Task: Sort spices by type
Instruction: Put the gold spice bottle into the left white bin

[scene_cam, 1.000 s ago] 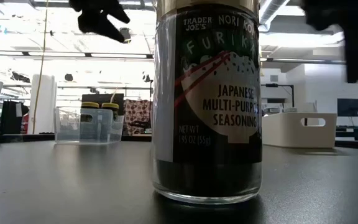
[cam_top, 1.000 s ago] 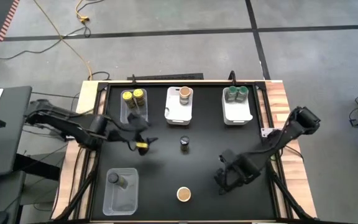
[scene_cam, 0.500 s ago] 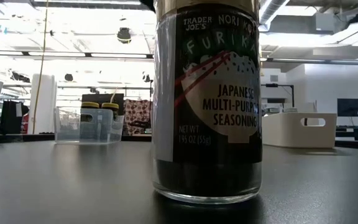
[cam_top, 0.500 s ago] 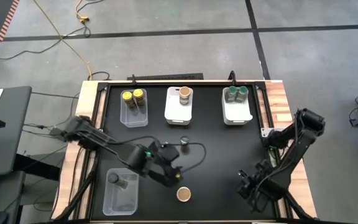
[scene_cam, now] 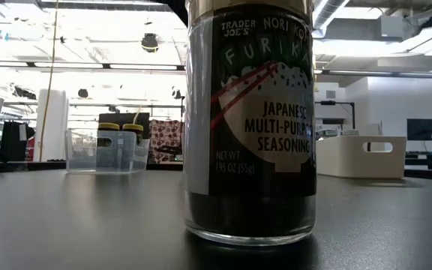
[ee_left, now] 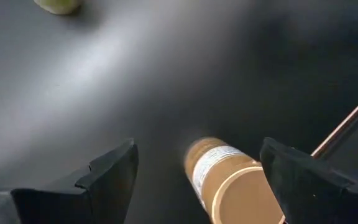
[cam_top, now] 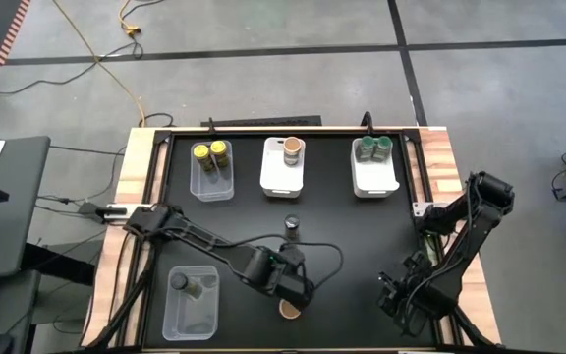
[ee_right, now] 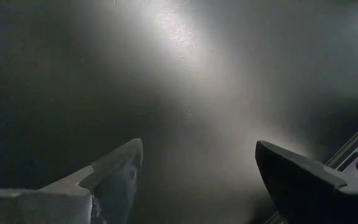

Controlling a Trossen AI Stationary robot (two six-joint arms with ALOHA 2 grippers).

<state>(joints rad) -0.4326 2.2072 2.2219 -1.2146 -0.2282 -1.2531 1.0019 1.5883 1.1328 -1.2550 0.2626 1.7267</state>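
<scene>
Two grippers, both with fingers spread wide and empty. Left gripper (cam_top: 298,293) hovers over the tan-topped jar (cam_top: 289,309) at the table's near edge; right gripper (cam_top: 401,300) waits near the right corner. Beyond: dark-topped jar (cam_top: 292,226) mid-table, then three far bins (cam_top: 283,182) holding jars.

Four bins sit on the black table (cam_top: 362,246): three along the top (cam_top: 283,180), one lower left (cam_top: 190,323).

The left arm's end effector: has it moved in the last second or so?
Yes. In the high view, the left end effector has moved from beside the clear plastic bin of yellow-topped jars at the table's far edge to the tan-topped round spice jar near the front edge.
</scene>
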